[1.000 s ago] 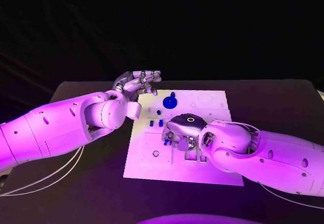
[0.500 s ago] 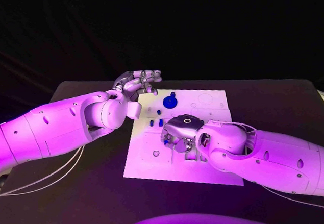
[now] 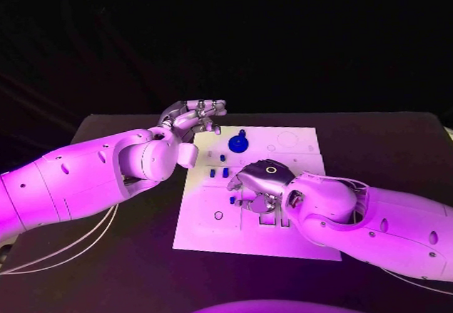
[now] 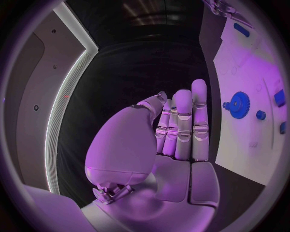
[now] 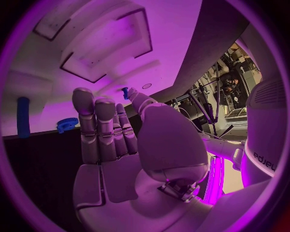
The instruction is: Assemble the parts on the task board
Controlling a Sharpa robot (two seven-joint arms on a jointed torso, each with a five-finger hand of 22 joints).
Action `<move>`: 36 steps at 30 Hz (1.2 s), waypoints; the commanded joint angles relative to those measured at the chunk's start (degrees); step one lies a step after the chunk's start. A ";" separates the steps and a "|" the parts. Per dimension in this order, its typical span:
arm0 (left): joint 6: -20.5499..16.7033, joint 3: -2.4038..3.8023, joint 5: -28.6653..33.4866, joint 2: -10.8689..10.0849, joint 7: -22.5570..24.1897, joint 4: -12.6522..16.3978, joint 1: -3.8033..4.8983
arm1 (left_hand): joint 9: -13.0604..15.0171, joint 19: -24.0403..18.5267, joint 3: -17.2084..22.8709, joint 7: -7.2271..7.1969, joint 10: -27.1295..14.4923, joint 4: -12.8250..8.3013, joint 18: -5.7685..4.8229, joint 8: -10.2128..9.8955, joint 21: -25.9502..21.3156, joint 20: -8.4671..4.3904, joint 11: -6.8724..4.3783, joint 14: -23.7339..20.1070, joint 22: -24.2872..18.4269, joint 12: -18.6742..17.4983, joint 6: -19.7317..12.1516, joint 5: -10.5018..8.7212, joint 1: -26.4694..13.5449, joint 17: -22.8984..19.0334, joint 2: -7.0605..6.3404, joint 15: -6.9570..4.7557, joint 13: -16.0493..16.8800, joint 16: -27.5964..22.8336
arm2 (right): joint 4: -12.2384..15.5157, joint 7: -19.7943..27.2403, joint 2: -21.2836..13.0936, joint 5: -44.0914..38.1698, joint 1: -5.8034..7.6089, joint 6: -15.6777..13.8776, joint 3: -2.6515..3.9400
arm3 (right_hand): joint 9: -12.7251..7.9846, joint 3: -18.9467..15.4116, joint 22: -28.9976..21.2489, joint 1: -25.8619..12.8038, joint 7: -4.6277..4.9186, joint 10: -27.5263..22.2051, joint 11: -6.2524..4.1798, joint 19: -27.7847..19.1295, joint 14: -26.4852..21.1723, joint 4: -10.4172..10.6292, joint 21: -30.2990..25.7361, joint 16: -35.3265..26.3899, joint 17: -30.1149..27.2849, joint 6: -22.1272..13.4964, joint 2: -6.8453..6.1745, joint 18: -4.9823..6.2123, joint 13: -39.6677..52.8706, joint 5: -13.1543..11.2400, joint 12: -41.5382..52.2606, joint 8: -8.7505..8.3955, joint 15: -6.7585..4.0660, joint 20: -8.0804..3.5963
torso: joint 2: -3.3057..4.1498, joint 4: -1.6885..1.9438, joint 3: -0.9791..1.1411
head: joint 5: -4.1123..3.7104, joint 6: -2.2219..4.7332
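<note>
The right hand (image 3: pixel 258 190) hovers low over the middle of the board (image 3: pixel 216 225), fingers straight, a small blue peg (image 5: pixel 125 92) on the board just beyond the thumb tip. It has opened slightly since a second ago. The left hand (image 3: pixel 193 116) stays at the board's far left corner, fingers extended, empty. A blue gear (image 3: pixel 237 142) lies near it. The writing 'harpa' is legible on the robot's arm.
</note>
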 commanded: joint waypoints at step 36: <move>1.53 0.02 -0.01 -0.06 -0.02 -0.37 -0.16 | -0.07 0.26 -0.40 -0.06 -0.32 0.10 0.62 0.37 -0.23 0.35 -0.06 -0.20 -0.11 0.45 -0.45 -0.29 -0.58 0.23 0.19 0.07 0.08 -0.01 | 3.23 -2.69 -12.13 0.33 5.16 6.73 1.42 | -1.28 -1.25 6.76 3.40 -1.63 -0.07 -1.32 4.39 3.37 -0.79 4.74 4.34 1.77 1.39 0.97 -0.97 -0.52 -0.28 6.14 -0.32 -0.79 -0.44 | -0.20 -0.82 0.02 | -0.92 1.26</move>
